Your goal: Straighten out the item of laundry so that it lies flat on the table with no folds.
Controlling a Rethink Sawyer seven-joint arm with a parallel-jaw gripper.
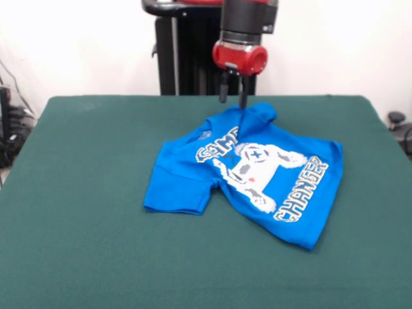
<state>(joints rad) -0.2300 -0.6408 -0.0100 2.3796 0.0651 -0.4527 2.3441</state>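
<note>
The bright blue T-shirt [293,196] lies right of the middle of the dark green table [84,206], turned at an angle, with its white controller print and "GAME CHANGER" lettering facing up. It is creased through the middle and its far edge is bunched up. My gripper [233,103] hangs at that far edge with its two dark fingers apart. Both fingers end above the table. No cloth shows between the fingers.
The robot's black pedestal [177,51] stands behind the table's far edge. Dark equipment and cables [9,129] sit off the table's left side, and a small dark object [397,119] off its right side.
</note>
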